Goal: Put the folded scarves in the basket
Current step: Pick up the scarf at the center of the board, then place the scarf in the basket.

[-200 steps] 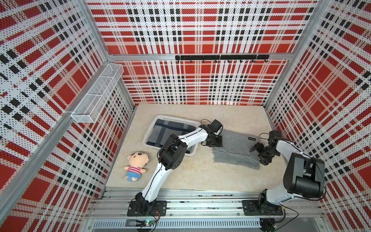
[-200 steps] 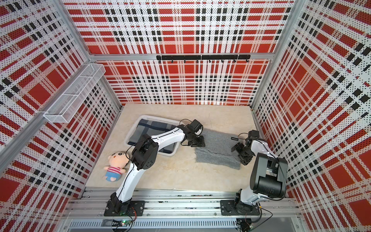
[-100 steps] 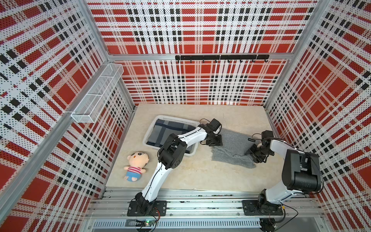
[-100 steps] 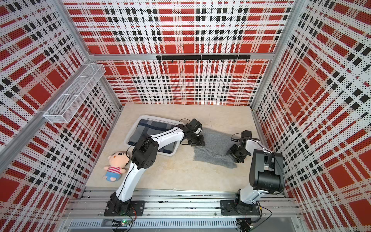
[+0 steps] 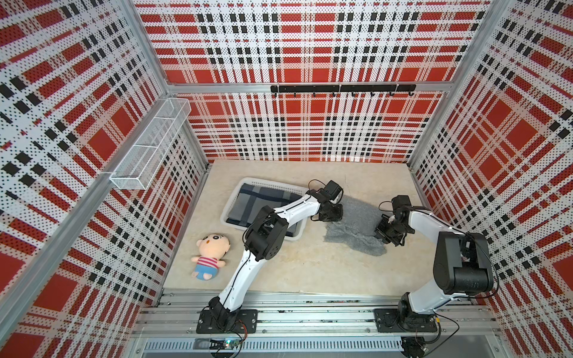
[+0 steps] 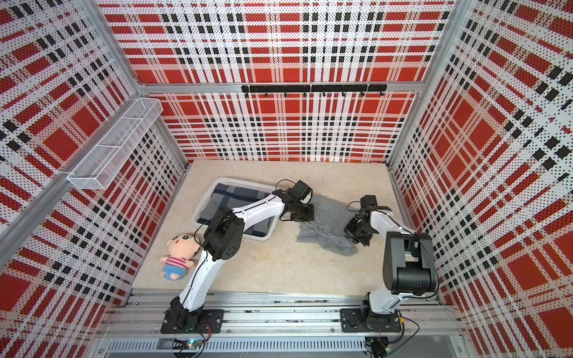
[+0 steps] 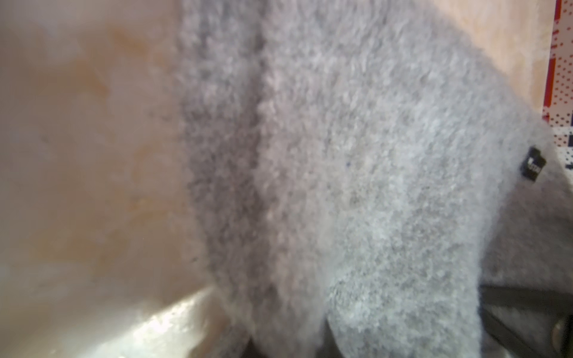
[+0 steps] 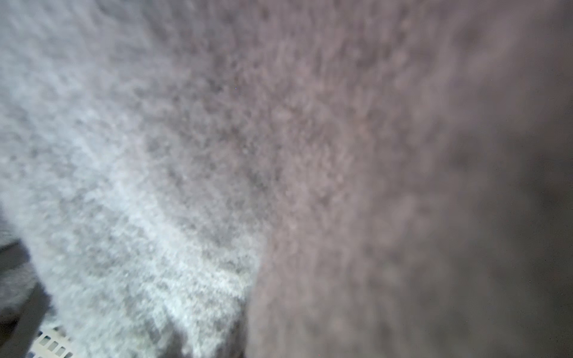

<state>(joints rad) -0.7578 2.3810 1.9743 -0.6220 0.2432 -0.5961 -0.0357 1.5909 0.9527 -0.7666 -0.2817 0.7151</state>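
Your grey scarf (image 5: 353,227) lay on the table (image 5: 310,266), just beside the basket (image 5: 232,200) and not yet in it. A dark plaid cloth (image 5: 263,198) already lay inside. Your left gripper (image 5: 331,215) had its fingers pinched on the scarf's basket-side edge, and your right gripper (image 5: 386,231) pinched the opposite edge. By my judgement the grasp was made, and the lift and carry into the basket remained.

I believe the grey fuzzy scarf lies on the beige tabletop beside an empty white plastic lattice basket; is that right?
Not quite: the white plastic lattice basket is not empty. A folded navy checked cloth lies in it, as both top views show. The grey fuzzy scarf does lie on the beige tabletop beside it.
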